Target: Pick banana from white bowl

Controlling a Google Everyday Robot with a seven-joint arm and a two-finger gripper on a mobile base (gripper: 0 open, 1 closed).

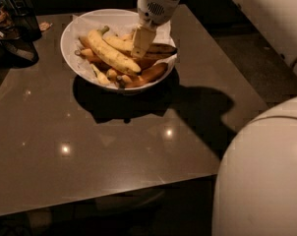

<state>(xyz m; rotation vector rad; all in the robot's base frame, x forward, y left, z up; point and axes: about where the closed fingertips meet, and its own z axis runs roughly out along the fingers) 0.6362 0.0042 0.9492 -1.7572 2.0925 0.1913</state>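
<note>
Gripper (138, 52) is over the far right part of the white bowl (66, 39), coming down from the far edge of the view on a white wrist (156, 4). Its pale tip points down and slightly left and meets the fruit pile.

The banana (121, 44) lies across the far side of the bowl, running left to right, with its dark end (162, 48) towards the right rim. The gripper tip crosses it at about mid-length: the yellow part shows to the left of the tip and the dark part to the right. Whether the tip touches it, or only sits in front of it, cannot be told. Whether the gripper is spread or closed on anything also cannot be told.

A green-stemmed banana (111, 54) lies diagonally just left of the tip, in front of the banana. Small bananas (102, 75) sit at the near side of the bowl.

The bowl stands at the far side of a dark table (114, 151). The robot body (261, 181) fills the near right.
</note>
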